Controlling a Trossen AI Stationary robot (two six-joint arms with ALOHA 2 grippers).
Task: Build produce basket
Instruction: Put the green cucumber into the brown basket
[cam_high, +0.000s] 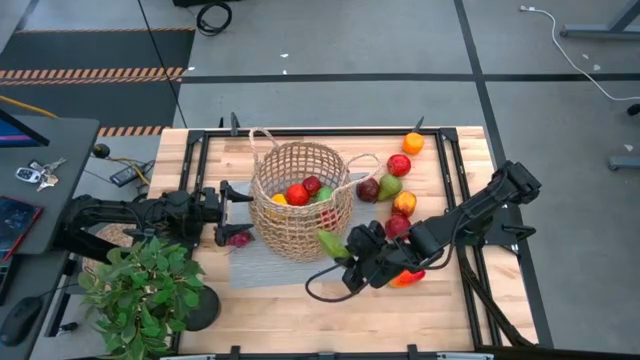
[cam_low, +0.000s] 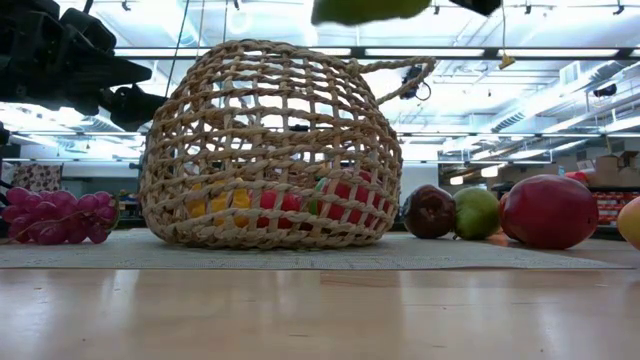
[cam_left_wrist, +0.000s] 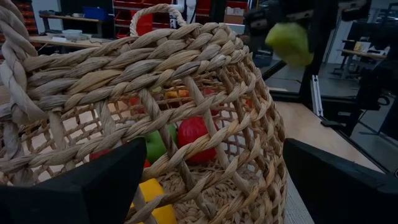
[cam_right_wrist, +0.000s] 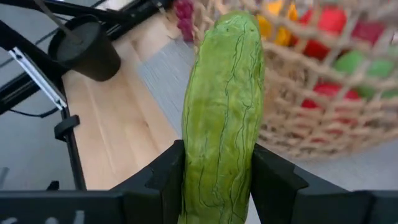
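A green cucumber (cam_right_wrist: 222, 118) is held in the right gripper (cam_right_wrist: 217, 177), the two dark fingers (cam_right_wrist: 171, 180) closed against its sides near its lower half, with most of its length standing free beyond them. In the high view the right gripper (cam_high: 352, 250) is seen just off the basket's (cam_high: 300, 200) near-right side, raised above the grey mat (cam_high: 262, 268); in the low view the cucumber (cam_low: 370, 9) hangs above rim height, not yet over the opening.

The cucumber is judged to be a light, stiff toy with a smooth, probably slippery skin; a hold across its middle would keep it from pivoting, whereas the present low hold could let it swing. The basket is judged light and somewhat yielding, its open weave easily snagged and easily pushed along the mat, so a release from above the rim is advisable rather than contact with the wall.

The basket stands near the middle of the table (cam_high: 290, 315), closer to the far edge, and already holds red, yellow and green pieces. The left gripper (cam_left_wrist: 205, 186) is placed at the basket's left side; its fingers (cam_left_wrist: 87, 186) are spread wide facing the woven wall, and contact cannot be confirmed. Dark-red grapes (cam_low: 55, 215) lie just left of the basket, and more fruit (cam_high: 395, 185) lies to its right toward the far-right corner.
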